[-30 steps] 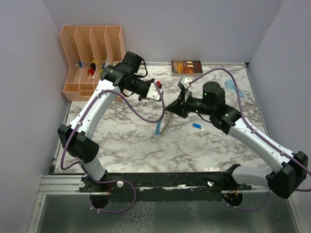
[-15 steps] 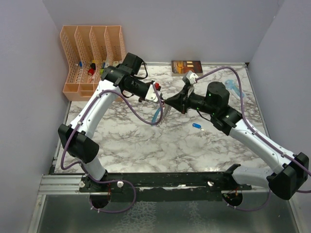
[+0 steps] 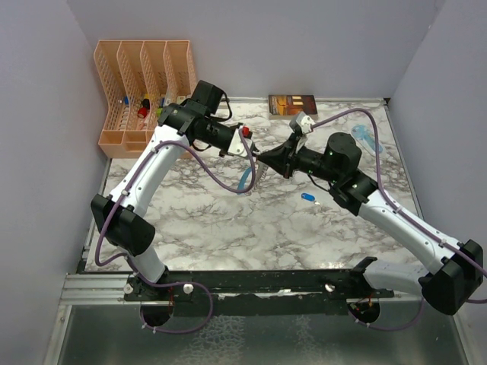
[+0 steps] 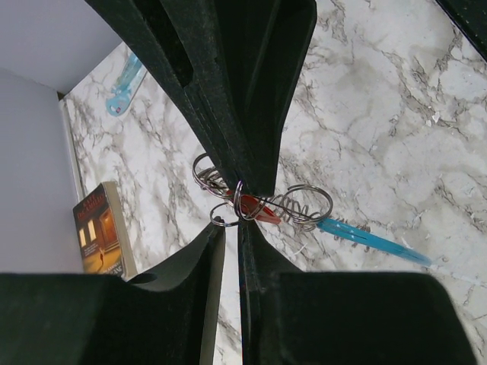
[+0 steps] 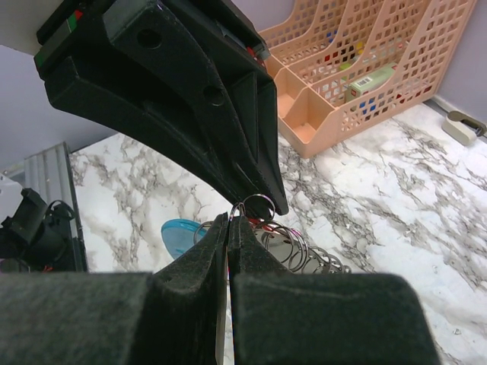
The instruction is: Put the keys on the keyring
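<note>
**Ring bunch carried outward; red key at the rings, dark-blue key untouched**

Top view. Over the last second the right pincer has swung farther from the bases. The left pincer stayed where it was, and the two tips ended up together. The keyring hangs just under those tips and rode along, its light-blue strap dangling on the left pincer's side. The dark-blue key has not shifted. It lies flat on the worktop, well apart from both tips, on the bases' side of the right pincer. My reading is that this was a change of position for the hold, not a finished step. One key has not been started.

Left wrist view. The left pincer's fingers stand nearly together with only a thin slit between them. A wire ring runs into that slit at the tips, so I judge it is pinching the keyring. The right pincer comes in from opposite, its tip against the same cluster. The red key lies slanted among the loops just beyond the tips. I cannot tell whether it is threaded yet. The keyring shows as several overlapping grey wire loops, loose like a stretched spring. The strap trails away to one side.

Right wrist view. The right pincer is clamped fully, with no gap showing. Its tips touch a small ring, but I cannot tell whether they nip wire or key. More coils fan out beside and beyond the tips.
</note>
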`<control>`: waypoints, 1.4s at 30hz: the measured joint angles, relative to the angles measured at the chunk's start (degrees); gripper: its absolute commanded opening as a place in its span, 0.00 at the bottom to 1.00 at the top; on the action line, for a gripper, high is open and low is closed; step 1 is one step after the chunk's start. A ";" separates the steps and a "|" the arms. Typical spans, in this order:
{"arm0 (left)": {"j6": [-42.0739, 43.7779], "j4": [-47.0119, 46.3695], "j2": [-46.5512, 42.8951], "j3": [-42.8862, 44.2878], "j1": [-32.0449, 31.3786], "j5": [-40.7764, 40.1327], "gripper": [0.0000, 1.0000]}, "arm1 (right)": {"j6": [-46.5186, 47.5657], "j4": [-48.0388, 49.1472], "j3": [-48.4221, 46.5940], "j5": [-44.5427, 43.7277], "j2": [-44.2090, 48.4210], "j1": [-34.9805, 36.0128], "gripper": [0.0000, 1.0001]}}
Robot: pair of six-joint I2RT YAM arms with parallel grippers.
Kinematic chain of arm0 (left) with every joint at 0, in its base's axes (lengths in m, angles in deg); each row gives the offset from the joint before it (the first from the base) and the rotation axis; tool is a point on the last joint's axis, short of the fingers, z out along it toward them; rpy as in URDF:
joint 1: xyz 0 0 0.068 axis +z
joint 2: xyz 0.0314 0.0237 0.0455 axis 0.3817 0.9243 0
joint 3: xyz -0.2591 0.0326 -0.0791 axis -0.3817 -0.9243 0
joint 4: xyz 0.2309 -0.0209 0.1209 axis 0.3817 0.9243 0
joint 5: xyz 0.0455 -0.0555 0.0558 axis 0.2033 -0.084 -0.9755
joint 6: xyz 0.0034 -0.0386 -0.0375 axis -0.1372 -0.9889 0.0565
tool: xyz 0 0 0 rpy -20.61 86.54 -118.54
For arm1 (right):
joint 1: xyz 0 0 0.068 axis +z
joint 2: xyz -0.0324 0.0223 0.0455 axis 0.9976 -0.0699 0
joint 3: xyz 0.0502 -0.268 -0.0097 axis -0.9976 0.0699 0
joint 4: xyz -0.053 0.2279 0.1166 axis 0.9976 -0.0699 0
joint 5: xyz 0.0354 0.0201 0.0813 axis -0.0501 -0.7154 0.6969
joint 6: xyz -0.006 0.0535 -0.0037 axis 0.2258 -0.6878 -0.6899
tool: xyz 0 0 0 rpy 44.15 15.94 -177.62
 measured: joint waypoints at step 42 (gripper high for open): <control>-9.57 -65.09 -19.17 -38.69 0.04 -2.95 0.21 | -6.97 -9.40 -5.64 4.63 -1.53 -3.30 0.01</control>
